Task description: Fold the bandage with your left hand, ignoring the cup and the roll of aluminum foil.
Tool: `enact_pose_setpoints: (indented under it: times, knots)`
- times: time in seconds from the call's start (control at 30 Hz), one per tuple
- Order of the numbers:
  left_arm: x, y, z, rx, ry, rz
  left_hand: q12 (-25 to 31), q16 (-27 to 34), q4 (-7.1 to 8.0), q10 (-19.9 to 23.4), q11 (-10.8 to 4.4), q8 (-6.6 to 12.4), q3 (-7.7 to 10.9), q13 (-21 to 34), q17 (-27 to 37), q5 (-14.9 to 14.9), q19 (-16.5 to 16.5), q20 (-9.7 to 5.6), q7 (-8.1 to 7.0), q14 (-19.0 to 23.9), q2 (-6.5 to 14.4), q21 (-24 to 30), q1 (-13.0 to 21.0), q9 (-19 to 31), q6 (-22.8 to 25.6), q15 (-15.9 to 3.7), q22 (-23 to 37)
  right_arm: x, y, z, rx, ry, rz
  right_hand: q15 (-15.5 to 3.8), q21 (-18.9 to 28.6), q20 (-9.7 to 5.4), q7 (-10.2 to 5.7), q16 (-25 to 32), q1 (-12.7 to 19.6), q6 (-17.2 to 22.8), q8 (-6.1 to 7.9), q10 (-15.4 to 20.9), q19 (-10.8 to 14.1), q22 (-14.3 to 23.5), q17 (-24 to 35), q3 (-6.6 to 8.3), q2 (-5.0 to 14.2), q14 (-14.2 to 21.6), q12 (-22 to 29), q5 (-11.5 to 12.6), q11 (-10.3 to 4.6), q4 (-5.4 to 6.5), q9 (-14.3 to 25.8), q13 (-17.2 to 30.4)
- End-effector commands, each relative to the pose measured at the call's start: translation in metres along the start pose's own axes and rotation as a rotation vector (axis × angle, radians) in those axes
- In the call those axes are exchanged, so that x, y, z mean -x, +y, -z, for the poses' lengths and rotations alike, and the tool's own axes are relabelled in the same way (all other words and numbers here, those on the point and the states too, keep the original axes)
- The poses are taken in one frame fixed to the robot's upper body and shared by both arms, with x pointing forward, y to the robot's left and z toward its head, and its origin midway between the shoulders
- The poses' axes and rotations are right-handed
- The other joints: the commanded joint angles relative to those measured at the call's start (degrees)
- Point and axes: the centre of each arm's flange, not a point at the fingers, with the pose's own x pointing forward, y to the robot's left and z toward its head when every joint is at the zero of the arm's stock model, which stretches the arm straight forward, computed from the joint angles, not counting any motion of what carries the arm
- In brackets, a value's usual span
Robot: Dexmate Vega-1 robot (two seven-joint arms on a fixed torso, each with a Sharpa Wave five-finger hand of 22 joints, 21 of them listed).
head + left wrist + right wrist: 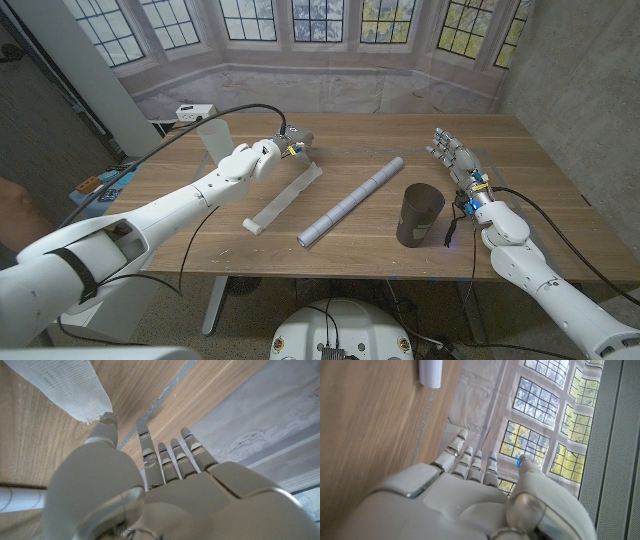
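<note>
The bandage (283, 198) is a long white strip lying flat and diagonal on the wooden table, left of centre. My left hand (285, 140) hovers just beyond its far end. In the left wrist view that hand (165, 490) has its fingers stretched out and apart, and the thumb tip sits right next to the bandage's frayed end (65, 385) with nothing gripped. My right hand (455, 155) is at the table's right side, fingers extended, holding nothing; it also shows in the right wrist view (470, 495).
The roll of aluminum foil (350, 200) lies diagonally at mid-table, parallel to the bandage; its end shows too (431, 371). A dark cup (420, 213) stands upright between the foil and my right arm. A white box (195, 112) sits at the far left corner.
</note>
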Motion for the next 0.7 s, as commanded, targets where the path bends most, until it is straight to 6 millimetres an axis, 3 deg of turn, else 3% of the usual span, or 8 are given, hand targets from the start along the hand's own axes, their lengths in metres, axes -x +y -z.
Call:
enact_pose_setpoints:
  times: [0.03,0.7]
  knots:
    - [-0.005,-0.007,-0.003,0.005,-0.004,0.017,-0.2,0.1,-0.07,0.5,0.13,0.12,-0.14,0.1,0.3,0.5,0.5,0.02,0.39,0.5,0.7,0.1,0.3,0.3,0.6,0.21,0.1,0.002,-0.004,0.001,0.001,0.005,0.003,-0.54,0.0,-2.25,-0.02,0.4,-0.4,0.4,-0.03,0.4,0.3,0.3,0.3,0.19,-0.01,0.5,0.0,-0.2,-0.16,-0.30,0.1,0.3]
    - [-0.011,-0.013,-0.013,0.030,-0.021,0.041,-0.6,-0.2,-0.07,0.3,0.30,-0.01,-0.31,0.1,0.4,0.6,0.3,0.00,0.25,0.4,1.2,0.0,0.4,0.3,1.3,0.25,0.1,0.006,-0.004,0.001,0.004,0.010,0.001,-0.67,0.0,-2.36,-0.16,0.4,-0.6,0.4,-0.09,0.4,0.2,0.3,0.4,0.31,0.00,0.4,0.0,-0.2,-0.22,-0.50,0.1,0.3]
